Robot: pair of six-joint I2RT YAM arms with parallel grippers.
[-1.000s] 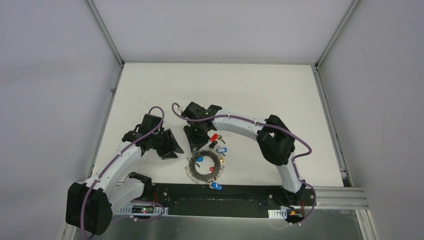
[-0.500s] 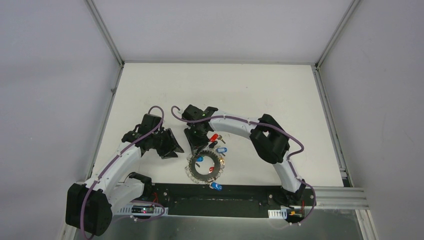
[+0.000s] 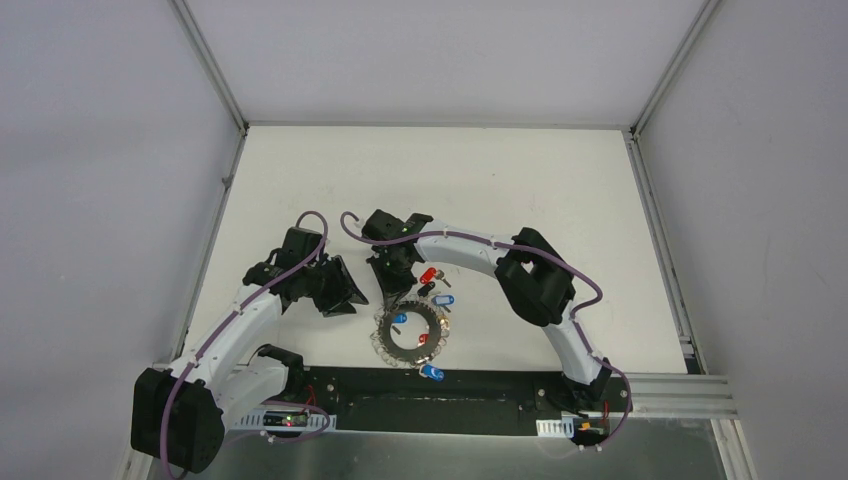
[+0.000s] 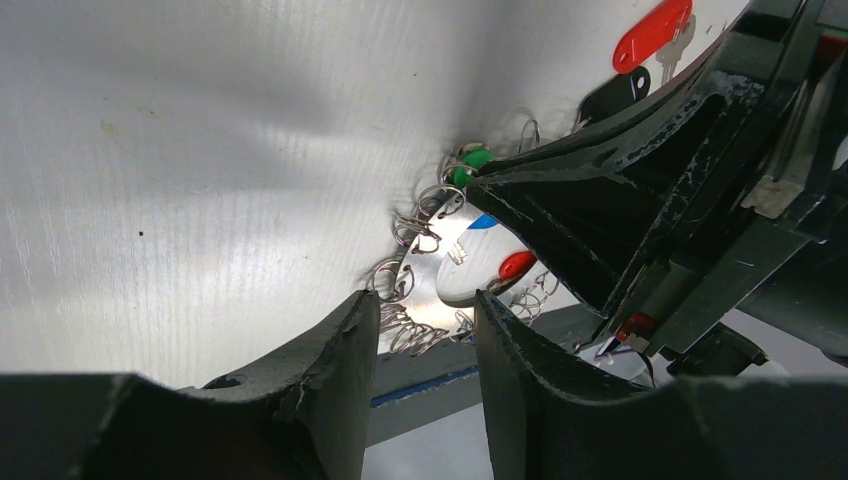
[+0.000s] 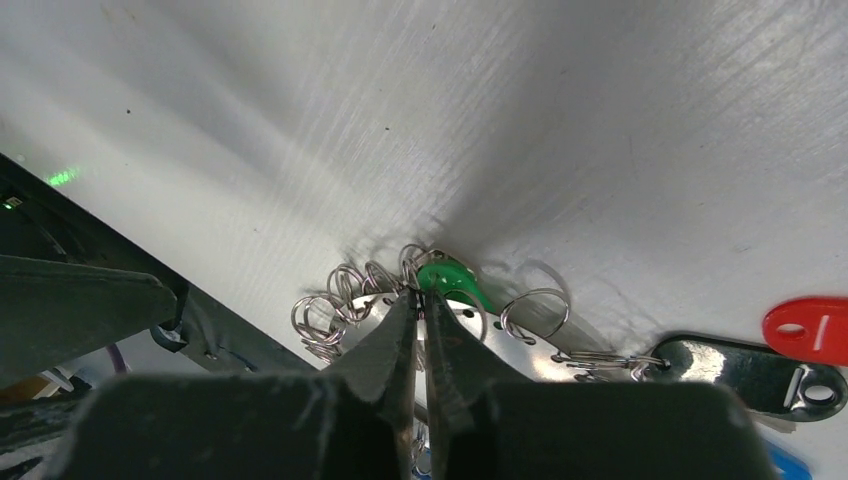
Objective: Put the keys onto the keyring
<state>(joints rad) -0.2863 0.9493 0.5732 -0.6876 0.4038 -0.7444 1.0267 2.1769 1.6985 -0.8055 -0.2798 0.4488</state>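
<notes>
The grey keyring [image 3: 410, 333] lies flat near the table's front edge, its rim lined with wire loops and tags. My right gripper [image 3: 393, 291] is at its far-left rim. In the right wrist view the gripper [image 5: 420, 293] is shut on the keyring's rim [image 5: 520, 345] beside a green tag [image 5: 447, 277]. A red-tagged key [image 3: 430, 275] lies loose just beyond the ring and also shows in the right wrist view [image 5: 805, 330]. A blue-tagged key [image 3: 443, 299] lies by the ring's far-right rim. My left gripper [image 4: 425, 310] is open and empty, left of the keyring [image 4: 440, 270].
Another blue-tagged key [image 3: 433, 372] lies on the black strip [image 3: 480, 400] at the table's front. A black-tagged key [image 5: 750, 370] is linked to the ring by wire loops. Red [image 3: 424, 338] and blue [image 3: 399, 319] tags lie inside the ring. Grey walls enclose the table.
The right arm's elbow has shifted a little to the left while its gripper stays at the ring's rim. The left arm has not moved.
</notes>
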